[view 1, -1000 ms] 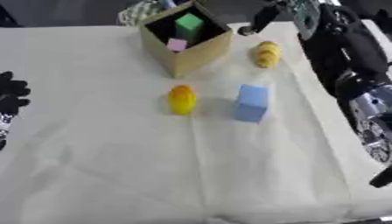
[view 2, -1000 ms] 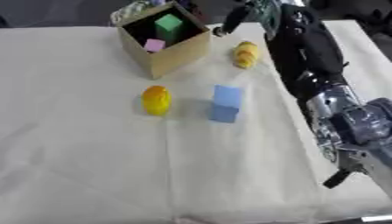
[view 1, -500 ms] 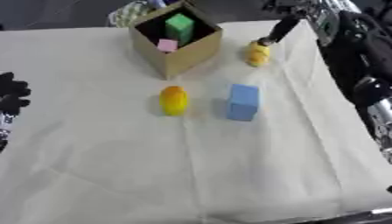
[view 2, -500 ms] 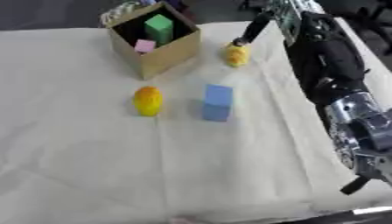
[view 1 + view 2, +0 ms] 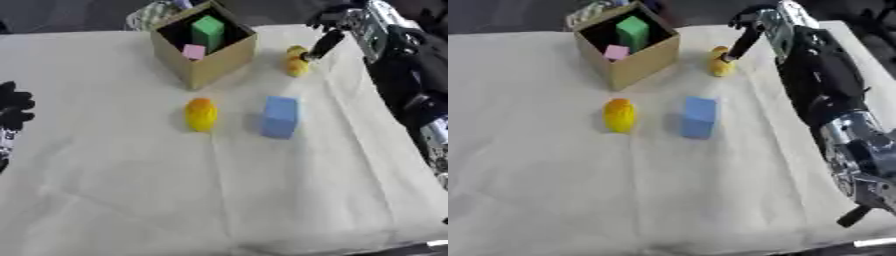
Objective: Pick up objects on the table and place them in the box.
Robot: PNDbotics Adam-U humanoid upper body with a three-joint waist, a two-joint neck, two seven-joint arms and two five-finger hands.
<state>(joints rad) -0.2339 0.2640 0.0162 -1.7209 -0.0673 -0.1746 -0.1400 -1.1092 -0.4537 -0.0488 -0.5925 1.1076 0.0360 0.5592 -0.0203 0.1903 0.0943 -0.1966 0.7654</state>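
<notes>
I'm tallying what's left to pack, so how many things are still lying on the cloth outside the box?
3: a yellow thing mid-cloth, a blue block to its right, a small yellow thing right of the box by the right hand. Anything behind the box is hidden.

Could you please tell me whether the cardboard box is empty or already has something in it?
Not empty: the open cardboard box holds a green block and a pink block.

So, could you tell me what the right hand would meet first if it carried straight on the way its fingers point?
Most likely the small yellow object beside the box; the right hand points down at it, fingertip apparently touching.
</notes>
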